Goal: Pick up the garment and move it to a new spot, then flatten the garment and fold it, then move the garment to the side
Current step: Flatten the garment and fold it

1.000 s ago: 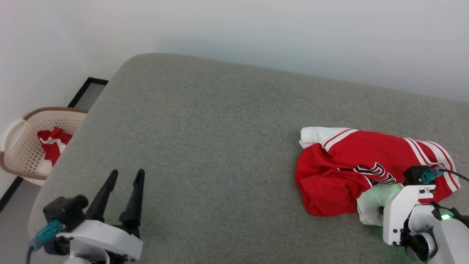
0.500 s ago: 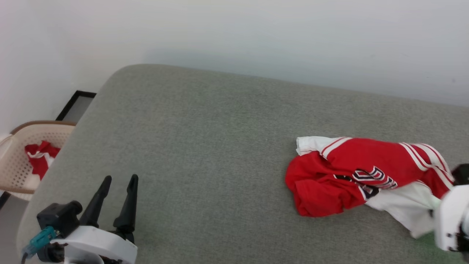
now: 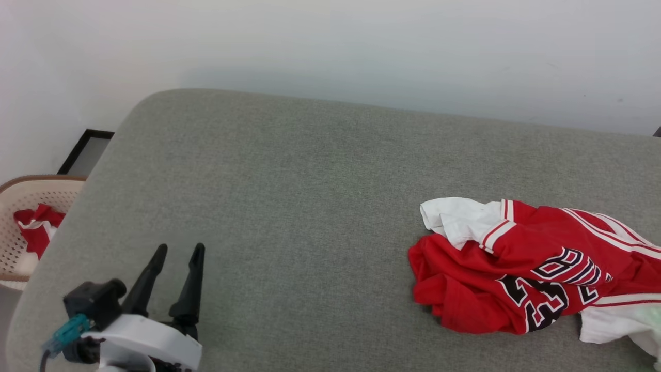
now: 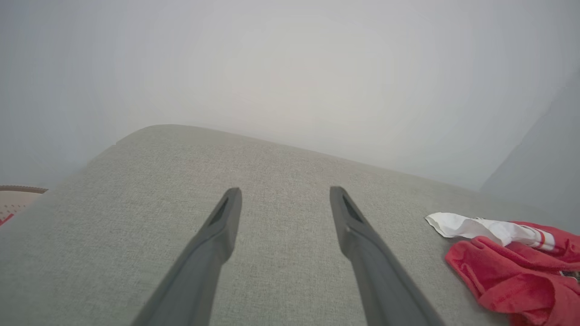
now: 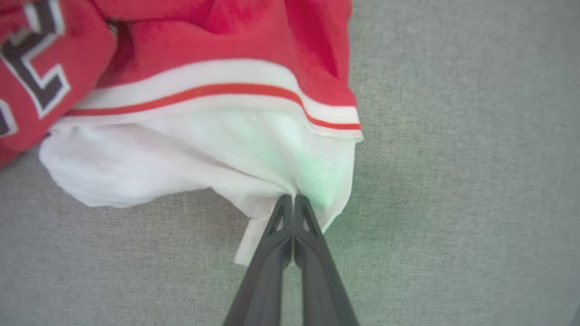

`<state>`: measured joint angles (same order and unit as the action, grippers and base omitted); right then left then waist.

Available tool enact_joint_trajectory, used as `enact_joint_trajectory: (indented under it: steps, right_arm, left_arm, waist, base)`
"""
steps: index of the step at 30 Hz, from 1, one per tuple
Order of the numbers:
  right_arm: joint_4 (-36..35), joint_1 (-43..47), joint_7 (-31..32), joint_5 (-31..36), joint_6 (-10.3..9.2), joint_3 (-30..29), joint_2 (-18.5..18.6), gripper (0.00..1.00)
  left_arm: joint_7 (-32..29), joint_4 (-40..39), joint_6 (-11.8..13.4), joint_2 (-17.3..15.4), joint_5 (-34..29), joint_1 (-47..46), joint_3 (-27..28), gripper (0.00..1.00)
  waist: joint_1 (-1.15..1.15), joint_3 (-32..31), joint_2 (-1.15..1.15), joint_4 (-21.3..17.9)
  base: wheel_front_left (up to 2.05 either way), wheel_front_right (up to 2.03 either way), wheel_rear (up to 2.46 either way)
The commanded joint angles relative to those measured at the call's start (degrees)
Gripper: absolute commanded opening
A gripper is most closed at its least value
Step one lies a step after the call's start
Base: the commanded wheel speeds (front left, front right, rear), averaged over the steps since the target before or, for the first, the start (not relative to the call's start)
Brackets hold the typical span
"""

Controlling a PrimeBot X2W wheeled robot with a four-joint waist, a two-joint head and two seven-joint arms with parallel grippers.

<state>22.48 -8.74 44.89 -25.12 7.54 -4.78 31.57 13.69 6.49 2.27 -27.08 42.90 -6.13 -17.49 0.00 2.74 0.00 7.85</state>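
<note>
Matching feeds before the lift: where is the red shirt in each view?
Head view: shirt crumpled at the lower right, running off the right edge.
Left wrist view: shirt in the lower right corner.
Right wrist view: shirt across the upper left, white part pinched by the right gripper.
Shared landmark: the grey cushion under it.

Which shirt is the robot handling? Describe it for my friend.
On the big grey surface, at its right end, lies a crumpled red garment with white sleeves and a black 23. Unlike the red cloth in the basket, the right claw pinches its white edge.
</note>
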Motion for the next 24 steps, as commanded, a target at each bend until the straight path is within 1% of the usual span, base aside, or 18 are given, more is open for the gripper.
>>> enact_joint_trajectory:
  steps: [1, 2, 5, 8, 10, 15, 19, 22, 24]
  right_arm:
    - [0.90, -0.09, -1.24, -0.06, -0.10, -0.27, -1.22, 0.84]
    - [1.40, -0.54, -1.62, 0.34, -0.10, -0.42, -1.52, 1.00]
    - [1.82, -1.93, -1.96, 0.75, -0.09, -0.87, -3.13, 1.00]
    - [0.43, -2.82, -1.18, 0.74, -0.10, -1.49, -4.25, 1.00]
    - [-1.46, -3.12, -1.03, 0.72, -0.10, -2.08, -4.68, 1.00]
    - [-8.56, -1.64, -3.35, 0.61, -0.09, -3.76, -6.63, 1.00]
    - [-14.39, -0.40, -8.99, 2.16, -0.10, -5.84, -9.77, 1.00]
    - [-17.96, -0.17, -15.97, 4.29, -0.09, -6.84, -12.31, 1.00]
    - [-19.98, 0.20, -21.30, 5.67, -0.09, -6.26, -13.51, 1.00]
  left_arm:
    - [-0.20, 0.22, -0.32, -0.04, -0.44, -0.93, -0.33, 1.00]
    - [-0.44, 0.32, -0.37, -0.14, -0.61, -1.20, -0.52, 1.00]
    - [-1.50, 0.19, -0.38, -0.77, -0.90, -2.34, -0.92, 1.00]
    - [-3.13, -0.20, -0.61, -1.48, -1.29, -3.72, -1.50, 1.00]
    - [-4.69, -0.48, -0.91, -1.89, -1.21, -4.83, -2.07, 1.00]
    - [-9.93, -0.83, -1.90, -3.02, -1.73, -9.00, -4.11, 1.00]
    - [-14.85, 0.51, -3.71, -3.34, -2.16, -14.29, -6.44, 1.00]
    - [-18.96, 2.40, -5.31, -2.94, -1.40, -18.62, -8.04, 1.00]
    - [-22.00, 4.01, -6.34, -2.70, -1.26, -21.44, -9.61, 1.00]
  waist:
    - [0.00, 0.04, 0.00, -0.25]
    - [0.00, 0.08, 0.00, -0.36]
    - [0.00, 0.10, 0.00, -1.09]
    - [0.00, -0.11, 0.00, -2.11]
    - [0.00, -0.37, 0.00, -2.91]
    - [0.00, -0.96, 0.00, -5.40]
    - [0.00, -0.98, 0.00, -7.81]
    - [0.00, -0.78, 0.00, -9.89]
    - [0.00, -0.57, 0.00, -11.37]
  base:
    - [0.00, 0.00, 0.00]
    - [0.00, 0.00, 0.00]
    - [0.00, 0.00, 0.00]
    - [0.00, 0.00, 0.00]
    - [0.00, 0.00, 0.00]
    - [0.00, 0.00, 0.00]
    - [0.00, 0.00, 0.00]
    - [0.00, 0.00, 0.00]
    - [0.00, 0.00, 0.00]
